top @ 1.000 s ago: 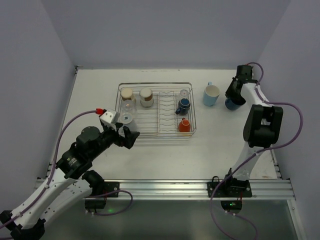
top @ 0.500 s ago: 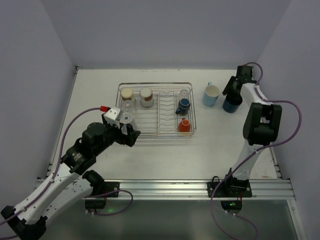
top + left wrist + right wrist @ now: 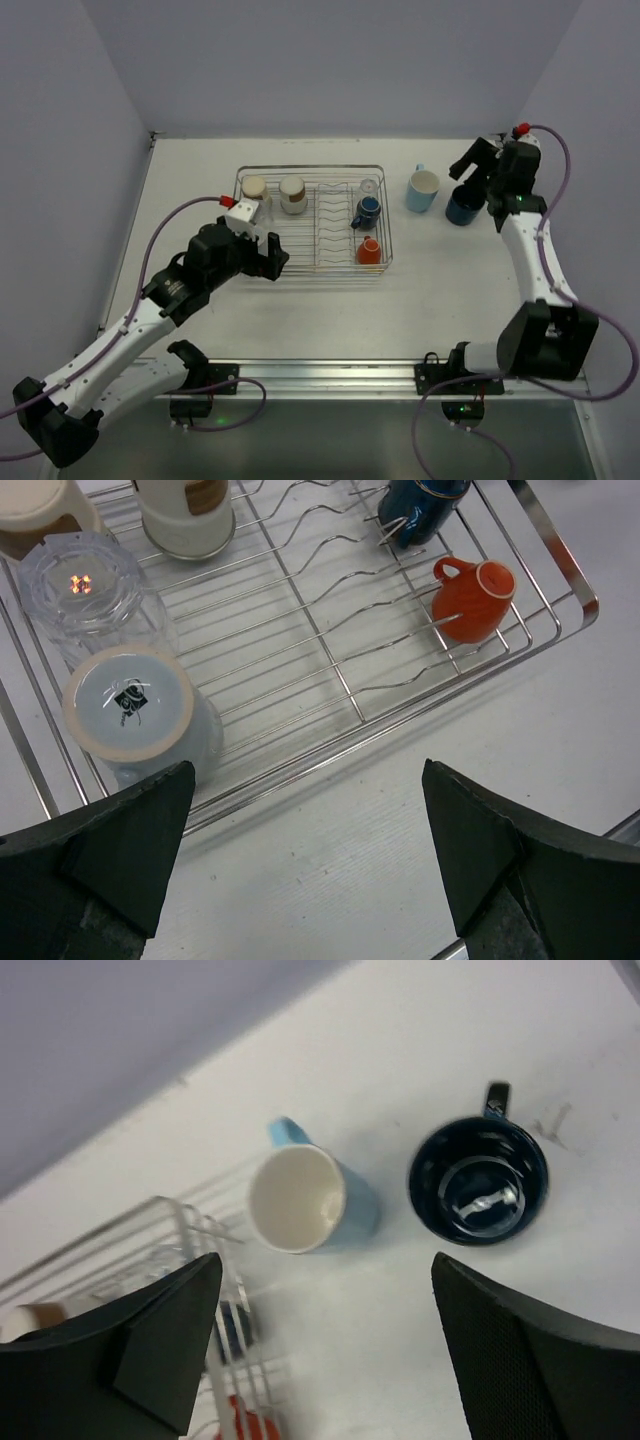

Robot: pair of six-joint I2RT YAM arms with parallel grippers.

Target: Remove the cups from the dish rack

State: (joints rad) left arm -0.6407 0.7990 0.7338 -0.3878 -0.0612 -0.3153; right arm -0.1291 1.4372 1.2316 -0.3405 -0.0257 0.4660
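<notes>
The dish rack [image 3: 310,168] holds several cups: two cream-and-brown ones [image 3: 292,194], a clear glass [image 3: 258,210], a small dark blue cup [image 3: 368,210] and a small orange cup [image 3: 369,251]. My left gripper [image 3: 270,262] hovers open over the table just outside the rack's near-left corner. Its wrist view shows an upturned pale cup [image 3: 135,715] and the clear glass [image 3: 85,585] just ahead. To the right of the rack stand the light blue mug [image 3: 423,190] and the navy mug [image 3: 463,206]. Above and beside them my right gripper [image 3: 470,170] is open and holds nothing.
Both freed mugs [image 3: 310,1200] [image 3: 478,1180] stand upright close together near the right wall. The rack's wire edge [image 3: 170,1250] lies at the lower left of the right wrist view. White walls enclose the table on the left, back and right.
My right gripper opened, let go of the navy mug and drew up and away to the right. The left arm moved forward toward the rack's near-left corner.
</notes>
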